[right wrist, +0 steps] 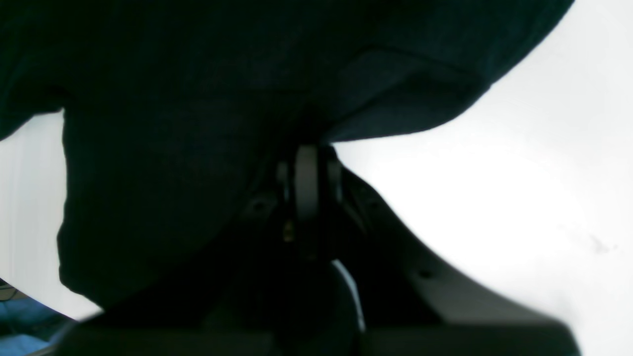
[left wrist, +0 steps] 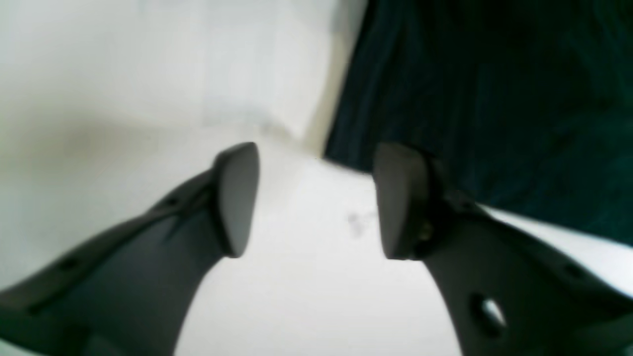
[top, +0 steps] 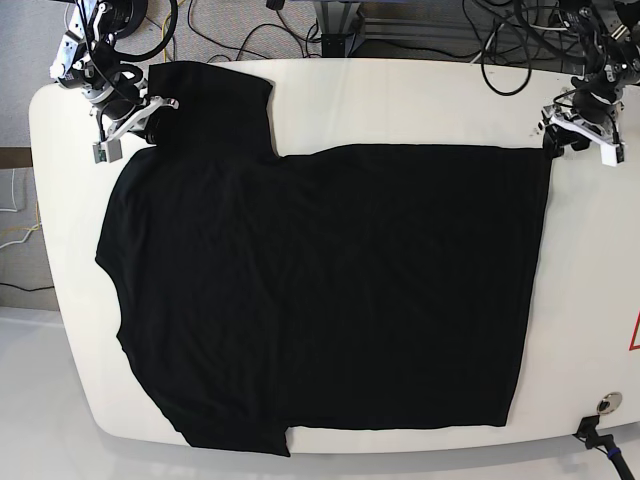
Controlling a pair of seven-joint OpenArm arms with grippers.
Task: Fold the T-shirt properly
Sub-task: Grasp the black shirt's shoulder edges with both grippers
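Observation:
The black T-shirt [top: 330, 290] lies spread flat on the white table [top: 400, 100], one sleeve reaching toward the far left corner. My right gripper [top: 150, 110] sits at that sleeve's edge. In the right wrist view its jaws [right wrist: 306, 165] are pressed together where the dark cloth [right wrist: 163, 148] bunches at their tips. My left gripper [top: 558, 133] hovers at the shirt's far right corner. In the left wrist view the left gripper [left wrist: 319, 198] is open, with the shirt's corner [left wrist: 484, 99] showing between its fingertips, next to the right finger.
Cables [top: 500, 40] and a metal frame crowd the floor behind the table. The table's rounded edge [top: 70, 360] runs close to the shirt's left sleeve. A small round fitting [top: 605, 403] and a red marking [top: 634, 333] sit at the right edge.

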